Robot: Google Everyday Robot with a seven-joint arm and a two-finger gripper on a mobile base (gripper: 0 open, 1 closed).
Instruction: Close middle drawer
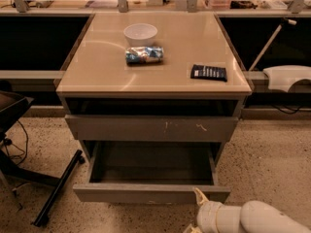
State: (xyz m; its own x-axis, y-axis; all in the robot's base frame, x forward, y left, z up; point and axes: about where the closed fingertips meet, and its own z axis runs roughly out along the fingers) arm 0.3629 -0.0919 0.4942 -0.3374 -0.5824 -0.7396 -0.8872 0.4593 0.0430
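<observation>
The middle drawer (141,193) of the grey cabinet stands pulled out toward me, its deep grey box interior (153,161) bare. My gripper (195,212) is at the bottom right, just in front of the drawer's plain front panel near its right end. It is open and empty: one pale fingertip (199,196) points up at the panel's upper edge, and the other sits at the bottom edge of the view. The white arm runs off to the right.
Above the open drawer is a taller drawer front with white scratch marks (150,128). On the cabinet top (97,72) are a white bowl (140,33), a blue snack bag (144,55) and a black packet (208,72). A black chair base (56,188) stands on the floor at left.
</observation>
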